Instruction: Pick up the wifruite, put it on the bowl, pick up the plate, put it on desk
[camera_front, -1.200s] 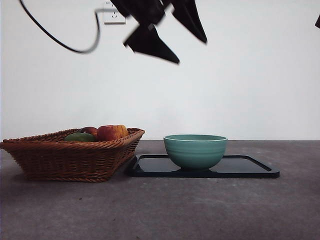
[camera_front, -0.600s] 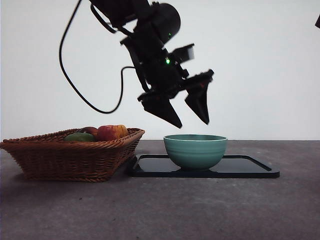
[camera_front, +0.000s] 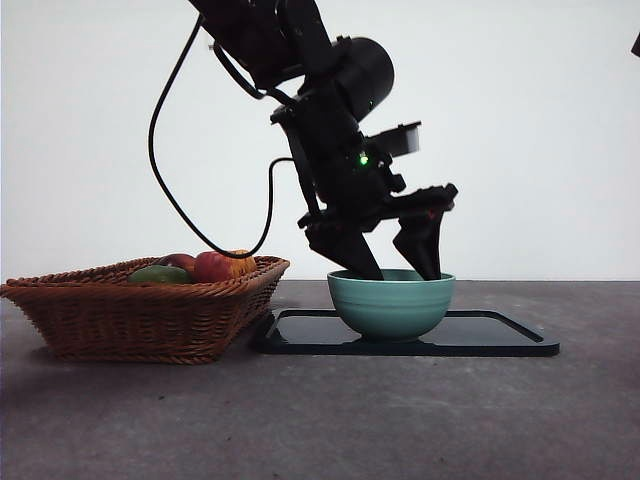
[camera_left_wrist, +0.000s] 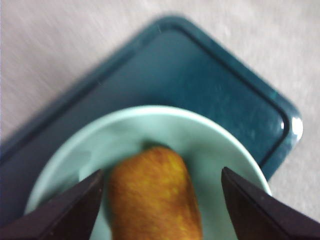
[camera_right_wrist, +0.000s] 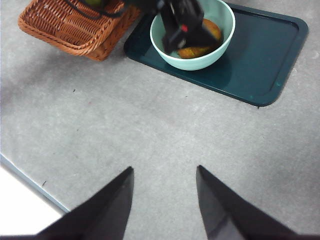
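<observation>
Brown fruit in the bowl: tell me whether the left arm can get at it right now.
Probably yes. The left tool hangs open over the bowl, one jaw on either side of the brown fruit, with nothing between them.

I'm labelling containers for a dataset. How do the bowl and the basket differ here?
The bowl is smooth, round, mint-teal ceramic; the basket is brown woven wicker with slanted sides. The bowl stands on a dark tray; the basket stands on the desk. The left end effector, open, reaches into the bowl; nothing reaches into the basket. Both hold fruit.
</observation>
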